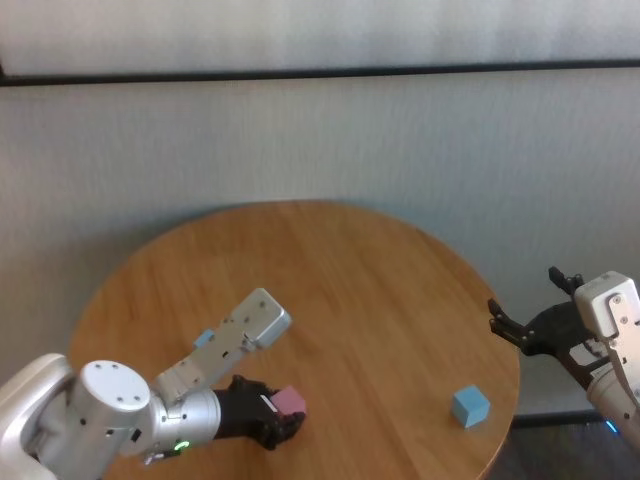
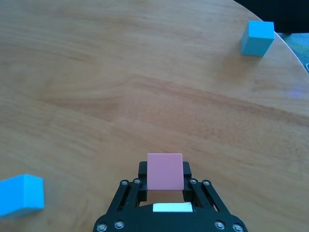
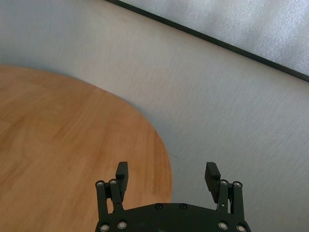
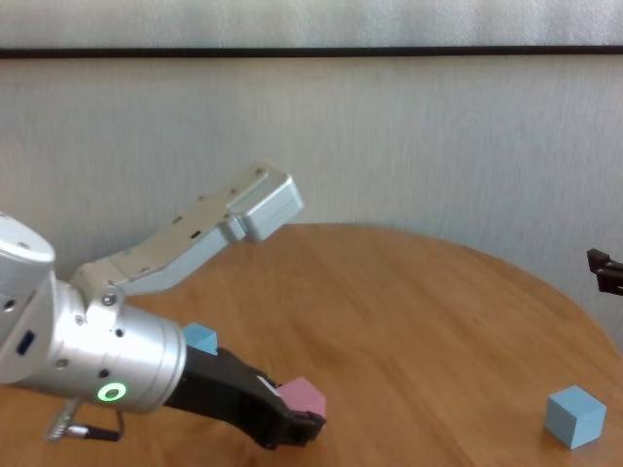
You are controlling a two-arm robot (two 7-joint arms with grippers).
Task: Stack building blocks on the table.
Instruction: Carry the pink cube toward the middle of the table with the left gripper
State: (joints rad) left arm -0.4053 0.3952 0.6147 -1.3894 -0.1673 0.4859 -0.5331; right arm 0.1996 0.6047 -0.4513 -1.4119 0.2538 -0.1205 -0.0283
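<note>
My left gripper [image 1: 286, 420] is shut on the pale pink block [image 1: 291, 399], low over the near left part of the round wooden table [image 1: 350, 270]. The left wrist view shows the pink block [image 2: 165, 166] clamped between the two black fingers. One light blue block [image 1: 205, 338] sits on the table just behind my left forearm. The other light blue block [image 1: 470, 406] stands alone near the table's right front edge. My right gripper [image 1: 530, 300] hovers open and empty beyond the table's right edge.
A grey wall [image 1: 320, 140] with a dark horizontal strip runs behind the table. The table's rounded edge [image 3: 164, 159] passes just under my right gripper. Bare wood lies between the pink block and the right blue block [image 2: 257, 37].
</note>
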